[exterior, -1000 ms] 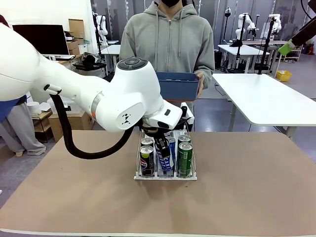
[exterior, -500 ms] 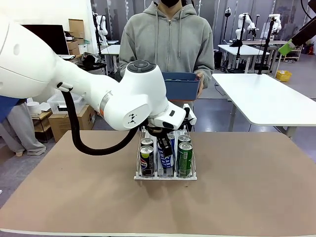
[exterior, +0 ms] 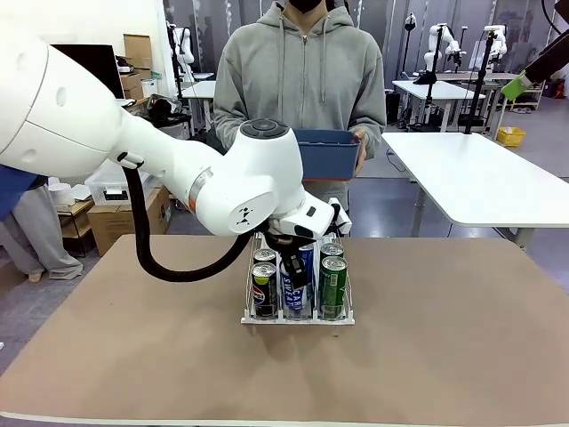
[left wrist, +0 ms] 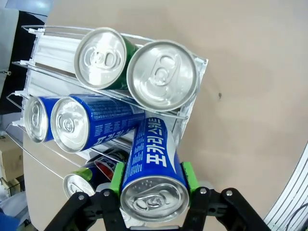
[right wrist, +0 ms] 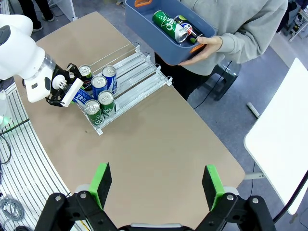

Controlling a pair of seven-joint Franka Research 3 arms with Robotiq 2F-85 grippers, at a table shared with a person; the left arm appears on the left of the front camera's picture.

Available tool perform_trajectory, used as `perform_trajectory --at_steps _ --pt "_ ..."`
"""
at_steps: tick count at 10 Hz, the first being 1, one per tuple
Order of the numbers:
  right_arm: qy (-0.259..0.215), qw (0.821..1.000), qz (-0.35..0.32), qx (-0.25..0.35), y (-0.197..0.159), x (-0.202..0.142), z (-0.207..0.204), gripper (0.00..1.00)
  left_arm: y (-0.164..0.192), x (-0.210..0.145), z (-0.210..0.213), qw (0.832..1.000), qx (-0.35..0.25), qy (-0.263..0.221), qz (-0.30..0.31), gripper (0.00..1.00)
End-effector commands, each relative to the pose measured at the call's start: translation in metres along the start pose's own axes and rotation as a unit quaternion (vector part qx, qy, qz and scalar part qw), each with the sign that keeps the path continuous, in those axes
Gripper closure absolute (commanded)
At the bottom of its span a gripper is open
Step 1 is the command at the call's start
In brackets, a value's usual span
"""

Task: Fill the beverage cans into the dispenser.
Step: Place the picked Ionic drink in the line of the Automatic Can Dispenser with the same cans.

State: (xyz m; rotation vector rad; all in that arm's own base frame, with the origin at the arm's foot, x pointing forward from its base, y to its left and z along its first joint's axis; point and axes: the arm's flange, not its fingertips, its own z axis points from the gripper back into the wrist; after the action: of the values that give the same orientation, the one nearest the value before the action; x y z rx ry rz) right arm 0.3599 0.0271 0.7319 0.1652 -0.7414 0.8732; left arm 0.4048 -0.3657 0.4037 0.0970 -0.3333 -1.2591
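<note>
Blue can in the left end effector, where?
Front view, centre: blue can clamped in the left end effector, tilted at the dispenser's middle-lane front, between black can and green can.

Person (exterior: 302, 80) stood with blue bin (exterior: 324, 162) at brown table (exterior: 444, 356)
The person, in a grey hooded top, stood at the table's far side, the blue bin at waist height. White tables (exterior: 480, 178) stood behind to one side. Cardboard boxes (exterior: 138, 52), a dark screen (exterior: 98, 67) and a small yellow crate (exterior: 510, 136) lay farther off.
</note>
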Motion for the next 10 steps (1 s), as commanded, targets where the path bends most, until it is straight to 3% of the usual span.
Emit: perform_trajectory --at_steps 1,7,10 --pt "0.000 1.000 0.000 0.000 0.000 0.000 -0.001 0.00 0.009 0.008 -0.003 1.000 0.017 0.013 0.008 0.43" --pt "0.000 1.000 0.000 0.000 0.000 0.000 -0.001 0.00 0.007 0.011 -0.015 0.999 -0.029 0.023 0.005 0.43" --pt "0.000 1.000 0.000 0.000 0.000 0.000 -0.001 0.00 0.004 0.007 -0.012 1.000 -0.018 0.023 0.001 0.43"
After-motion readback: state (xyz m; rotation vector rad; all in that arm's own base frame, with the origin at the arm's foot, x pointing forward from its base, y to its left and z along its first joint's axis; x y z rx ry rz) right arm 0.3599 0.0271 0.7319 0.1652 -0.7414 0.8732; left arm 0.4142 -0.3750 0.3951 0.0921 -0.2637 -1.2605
